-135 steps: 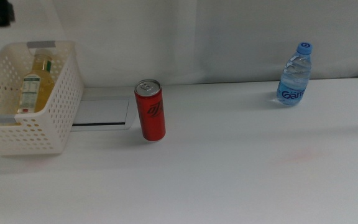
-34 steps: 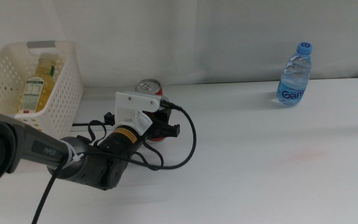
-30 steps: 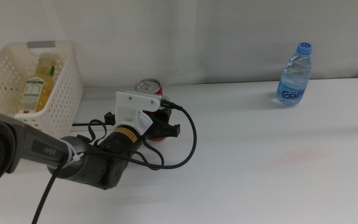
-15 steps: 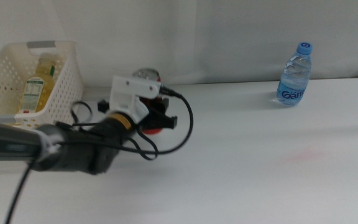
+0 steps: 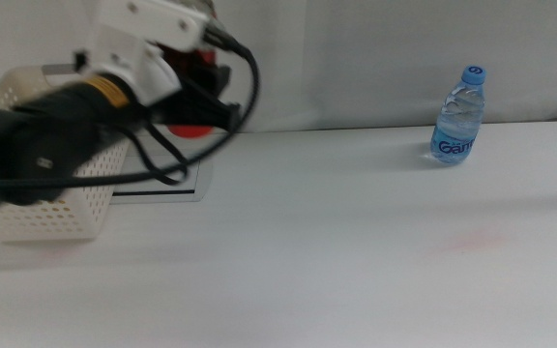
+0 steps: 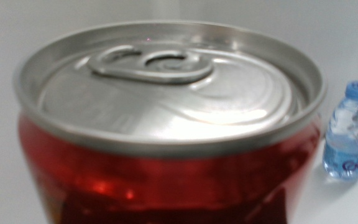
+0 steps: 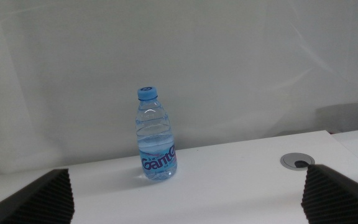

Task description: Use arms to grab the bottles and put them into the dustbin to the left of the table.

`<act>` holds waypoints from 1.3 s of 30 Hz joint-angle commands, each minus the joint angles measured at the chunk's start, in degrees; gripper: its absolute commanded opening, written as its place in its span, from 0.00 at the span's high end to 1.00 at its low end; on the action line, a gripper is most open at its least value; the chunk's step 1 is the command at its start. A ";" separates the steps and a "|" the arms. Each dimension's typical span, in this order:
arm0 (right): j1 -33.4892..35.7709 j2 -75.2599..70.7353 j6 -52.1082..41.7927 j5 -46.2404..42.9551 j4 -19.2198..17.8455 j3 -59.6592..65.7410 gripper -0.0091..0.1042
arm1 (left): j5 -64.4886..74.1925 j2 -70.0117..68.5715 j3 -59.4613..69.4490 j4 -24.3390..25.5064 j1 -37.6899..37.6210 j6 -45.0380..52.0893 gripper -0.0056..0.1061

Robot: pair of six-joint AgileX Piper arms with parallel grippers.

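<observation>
With the left gripper [image 5: 201, 82] clamped on the red can [image 6: 166, 137], I am carrying it. Next I release over the dustbin [image 5: 42, 208] at nine o'clock; the right gripper [image 7: 188, 193] waits, jaws apart.

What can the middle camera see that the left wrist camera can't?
Only the middle view shows the left arm lifted over the table, the white dustbin under it, and the grey panel. Only the left wrist view shows the red can huge and close, with its silver top and pull tab. Both show the red can and the water bottle, standing upright far off.
</observation>
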 commanded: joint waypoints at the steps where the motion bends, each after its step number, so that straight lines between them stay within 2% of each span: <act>1: -0.25 -0.08 -0.39 -0.54 -0.32 0.31 0.01 | 2.06 -5.08 -1.41 -0.78 1.38 0.62 0.98; 6: -0.25 -0.08 -0.39 -0.99 -0.32 0.31 0.01 | 15.45 -11.34 -4.89 -0.38 7.85 0.38 0.98; 12: -0.25 -0.08 -0.39 -1.36 -0.32 0.31 0.01 | 33.03 -12.79 -12.34 -0.25 19.63 0.37 0.98; 20: -0.25 -0.08 -0.39 -1.36 0.35 0.31 0.01 | 38.33 -10.32 -14.54 -0.87 33.39 0.10 0.98; 27: -0.25 -0.08 -0.39 -1.36 0.35 0.31 0.01 | 37.70 -1.60 -15.48 -0.87 34.92 0.10 0.98; 39: -0.25 -0.08 -0.39 -0.12 0.35 0.31 0.01 | 38.10 17.79 -25.62 -0.50 34.92 0.10 0.98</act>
